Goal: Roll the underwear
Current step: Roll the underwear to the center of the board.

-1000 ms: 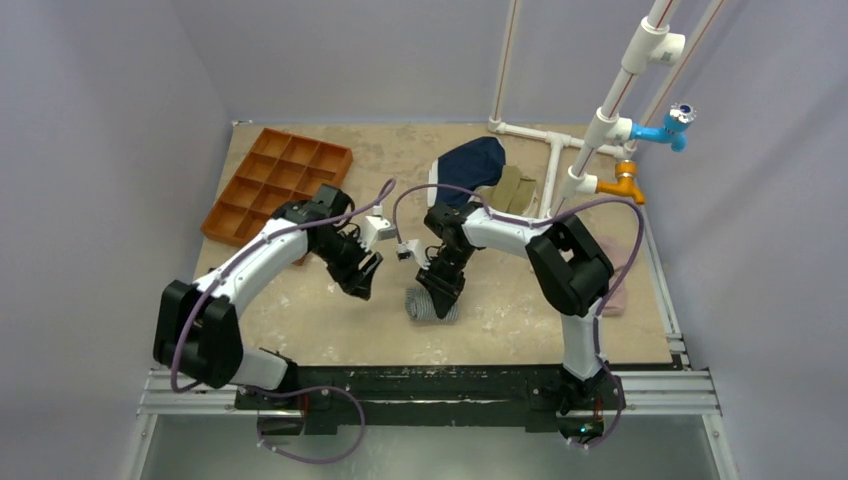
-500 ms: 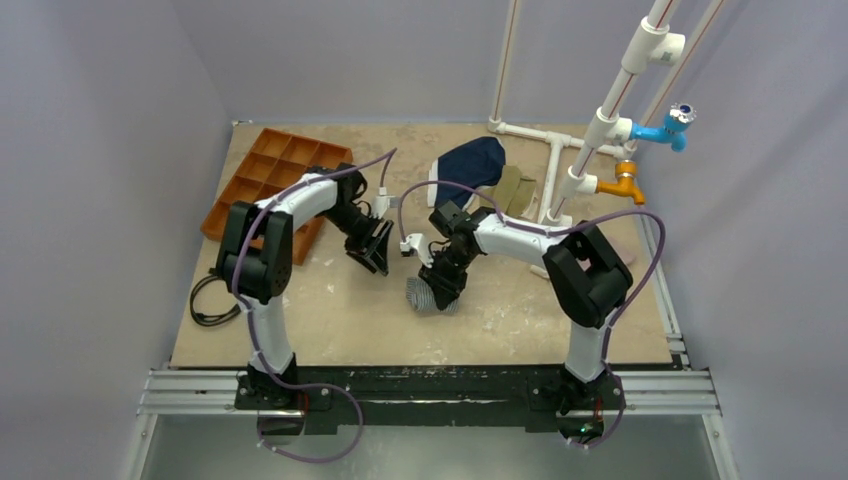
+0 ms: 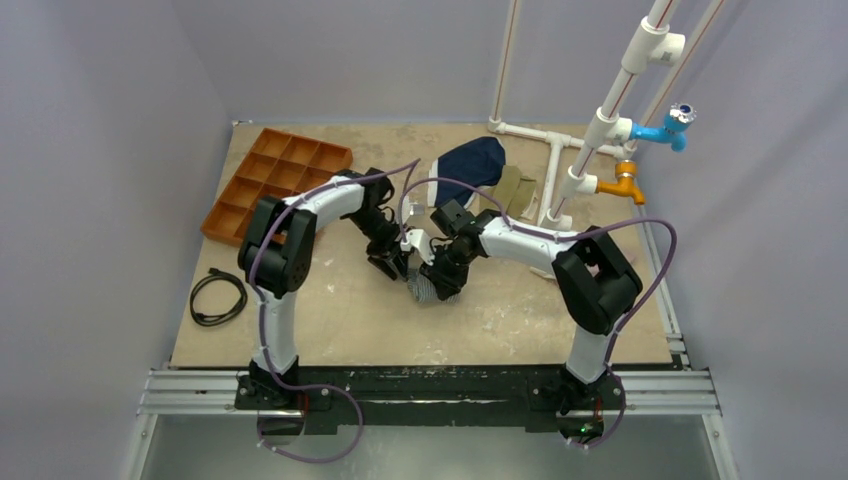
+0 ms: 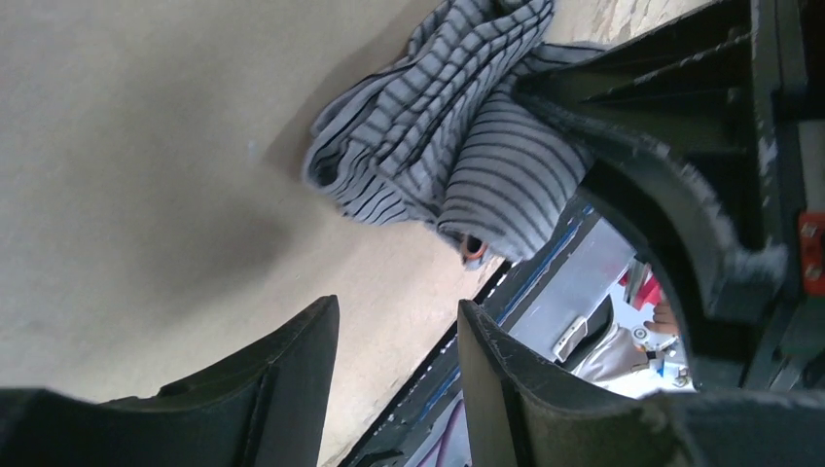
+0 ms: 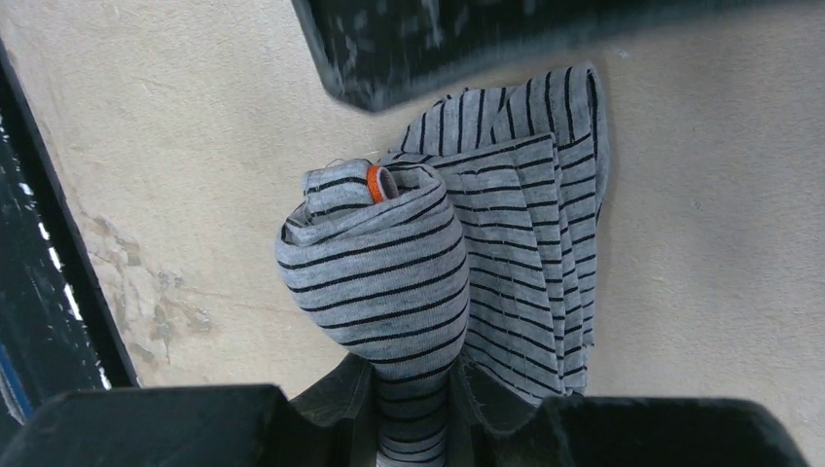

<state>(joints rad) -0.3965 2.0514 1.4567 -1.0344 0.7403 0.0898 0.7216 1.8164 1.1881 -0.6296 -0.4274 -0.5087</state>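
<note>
The underwear [image 3: 424, 288] is a grey roll with fine dark stripes, lying mid-table; one end shows a coiled core with an orange spot [image 5: 376, 182]. My right gripper [image 3: 446, 278] is shut on the roll's near end, and the cloth is pinched between its fingers [image 5: 418, 377]. A loose striped flap [image 5: 545, 224] hangs beside the roll. My left gripper [image 3: 391, 264] hovers just left of the underwear [image 4: 457, 146], open, with only bare table between its fingers [image 4: 397, 309]. It is close to the cloth but not touching it.
An orange compartment tray [image 3: 275, 180] sits at the back left. A navy garment [image 3: 472, 162] and an olive-tan garment [image 3: 512, 188] lie behind the grippers. A white pipe frame [image 3: 560, 180] stands at the back right. A coiled black cable [image 3: 218, 297] lies at the left.
My left arm swung in from the left front, bringing its gripper beside the underwear, and its jaws narrowed a little. The right gripper carried the roll slightly back.
</note>
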